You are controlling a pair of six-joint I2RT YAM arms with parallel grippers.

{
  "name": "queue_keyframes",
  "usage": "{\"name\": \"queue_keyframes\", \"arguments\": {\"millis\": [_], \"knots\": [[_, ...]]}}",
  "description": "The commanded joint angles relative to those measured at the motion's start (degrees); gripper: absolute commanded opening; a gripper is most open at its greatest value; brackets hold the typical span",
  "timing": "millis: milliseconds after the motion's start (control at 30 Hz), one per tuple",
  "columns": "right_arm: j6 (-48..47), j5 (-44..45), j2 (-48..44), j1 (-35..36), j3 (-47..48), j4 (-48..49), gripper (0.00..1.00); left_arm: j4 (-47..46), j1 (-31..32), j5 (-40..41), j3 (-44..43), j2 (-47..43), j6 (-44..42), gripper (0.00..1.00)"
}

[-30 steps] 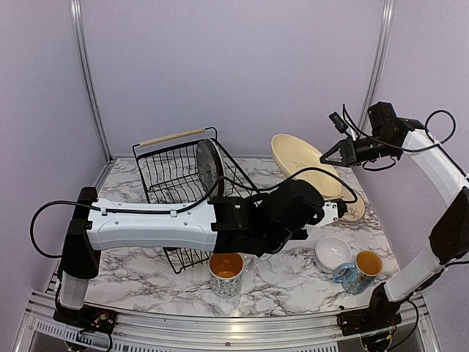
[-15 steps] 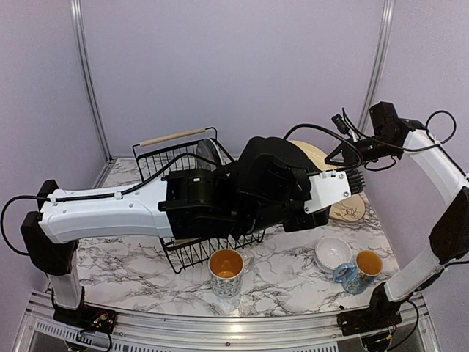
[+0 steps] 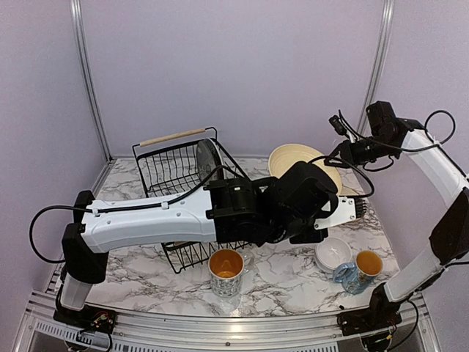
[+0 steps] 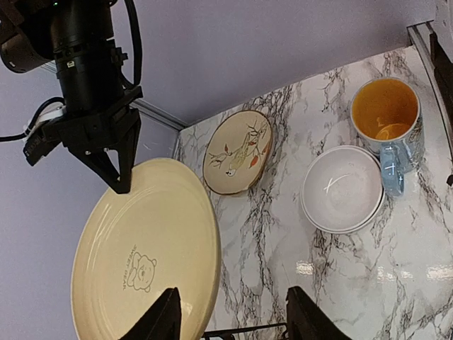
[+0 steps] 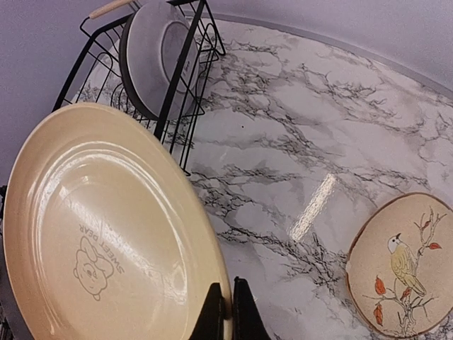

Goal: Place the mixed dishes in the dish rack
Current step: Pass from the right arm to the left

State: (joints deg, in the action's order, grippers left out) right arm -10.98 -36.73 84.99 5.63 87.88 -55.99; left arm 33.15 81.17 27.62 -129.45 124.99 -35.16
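**A:** Item one, the large pale-yellow round ceramic plate with the bear print (image 5: 106, 234). Where is it held?

**B:** The right gripper (image 5: 228, 312) has its jaws closed to a sliver, pinching the plate's rim. The plate hangs tilted below those jaws, above the marble tabletop (image 5: 297, 142).

**A:** Item two, the left gripper (image 4: 237, 319)?

**B:** Its jaws stand apart with nothing between them. The plate's lower rim is just beside one finger (image 4: 166, 319).

**A:** Item three, the rectangular black wire dish rack with wooden bar handles (image 3: 157, 176)?

**B:** It is well apart from both sets of jaws, beyond the plate's far edge. A dark grey round plate (image 5: 159, 60) stands upright inside.

**A:** Hazards?

**B:** I'd guess the thin rim pinch could slip or let the plate swivel if the left finger nudges it. A drop would land near the small tan bird-painted plate (image 4: 237, 152) and the stacked small white bowls (image 4: 343, 188). If both grippers take hold and pull unevenly, the ceramic could twist loose.
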Motion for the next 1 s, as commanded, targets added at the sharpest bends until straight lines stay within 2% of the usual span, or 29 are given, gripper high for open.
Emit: {"name": "queue_keyframes", "arguments": {"millis": [0,333,533,600,700,800,967], "knots": [[0.15,0.47,-2.57,1.10,0.44,0.22,0.00,2.75,-0.98,1.81,-0.08,1.34,-0.93,0.52],[0.00,-0.03,-3.10,2.01,-0.26,-0.11,0.00,-0.04,-1.54,8.99,0.43,4.93,-4.48,0.31],[-0.09,-0.60,-3.66,2.28,-1.30,0.09,0.00,-1.09,-1.68,12.68,1.09,5.98,-6.16,0.24],[-0.09,-0.95,-3.91,2.38,-1.45,0.09,0.00,-0.85,-1.67,12.73,1.30,6.23,-6.29,0.18],[-0.14,-1.24,-4.17,2.48,-1.56,0.13,0.00,-0.79,-1.63,12.73,1.16,6.47,-6.32,0.03],[-0.22,-2.81,-4.20,2.47,-1.49,0.00,0.01,-1.29,-1.63,12.77,0.97,6.50,-6.25,0.00],[-1.52,-6.48,-3.09,0.11,2.07,-2.74,0.24,-4.07,-2.05,12.53,0.13,4.64,-4.54,0.00]]}}
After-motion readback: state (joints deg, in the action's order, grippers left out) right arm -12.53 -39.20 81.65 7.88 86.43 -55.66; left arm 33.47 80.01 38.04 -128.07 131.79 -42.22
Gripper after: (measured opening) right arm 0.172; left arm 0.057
